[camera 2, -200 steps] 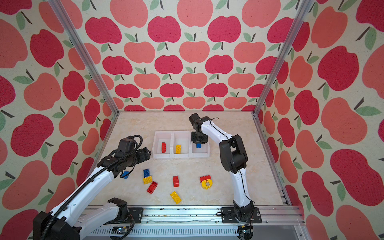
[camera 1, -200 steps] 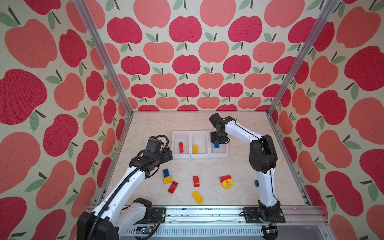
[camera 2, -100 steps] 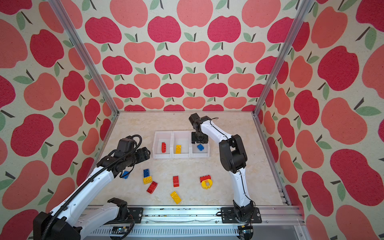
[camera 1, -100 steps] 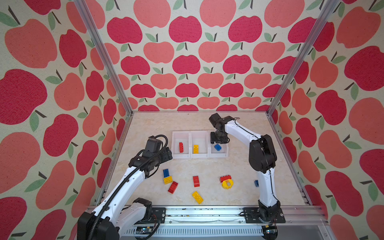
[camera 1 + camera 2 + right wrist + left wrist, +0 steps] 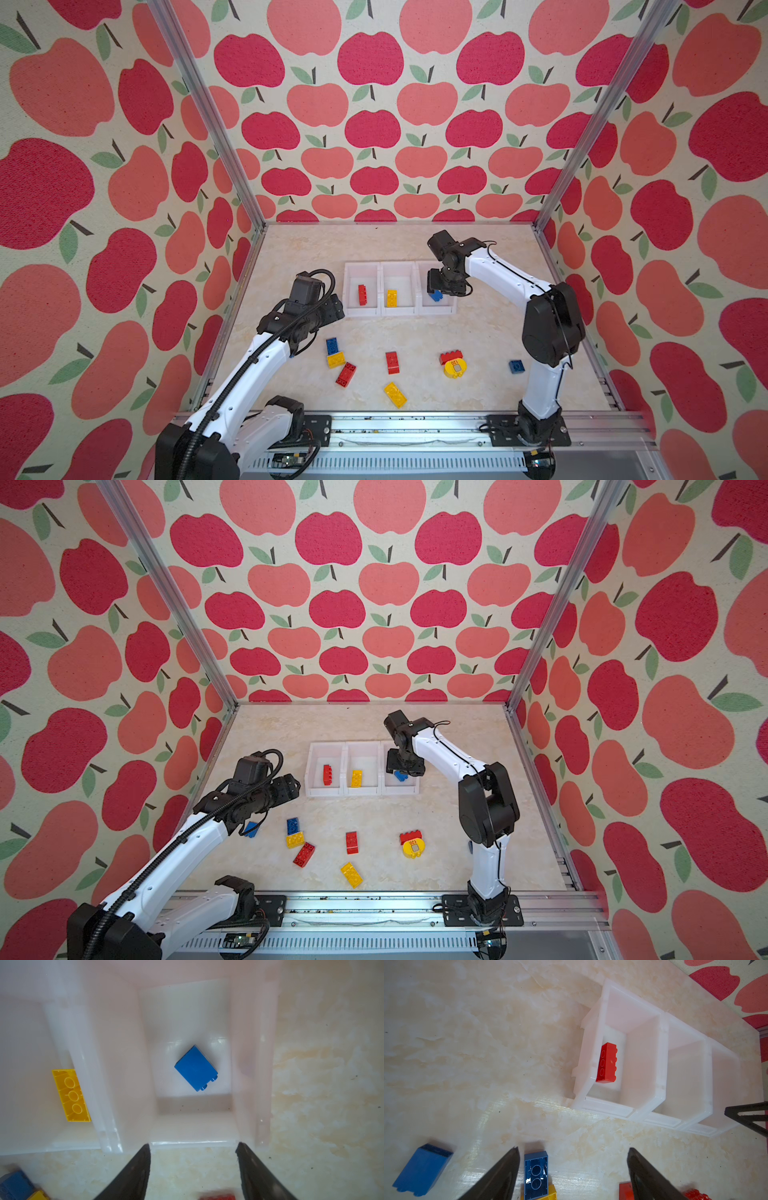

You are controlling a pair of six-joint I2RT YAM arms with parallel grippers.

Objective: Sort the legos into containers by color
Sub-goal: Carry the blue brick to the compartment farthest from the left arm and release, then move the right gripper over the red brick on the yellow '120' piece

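The containers (image 5: pixel 399 312) are three joined white bins in one row. A red lego (image 5: pixel 362 295) lies in the left bin, a yellow one (image 5: pixel 391 298) in the middle bin and a blue one (image 5: pixel 196 1068) on the right bin's floor. My right gripper (image 5: pixel 193 1146) hangs open and empty above that bin (image 5: pixel 441 289). My left gripper (image 5: pixel 573 1150) is open and empty, high over the table left of the bins (image 5: pixel 336 309). An upturned blue lego (image 5: pixel 536 1176) lies on the table well below it.
Loose legos lie in front of the bins: blue (image 5: pixel 331 345), yellow (image 5: pixel 336 360), red (image 5: pixel 345 374), red (image 5: pixel 392 362), yellow (image 5: pixel 395 394), a red one (image 5: pixel 451 357) against a round yellow piece (image 5: pixel 454 368), and blue (image 5: pixel 516 366). Another blue one (image 5: pixel 250 828) lies under the left arm.
My right gripper has opened and the blue lego it held over the right bin now lies on that bin's floor. The left arm has not moved.
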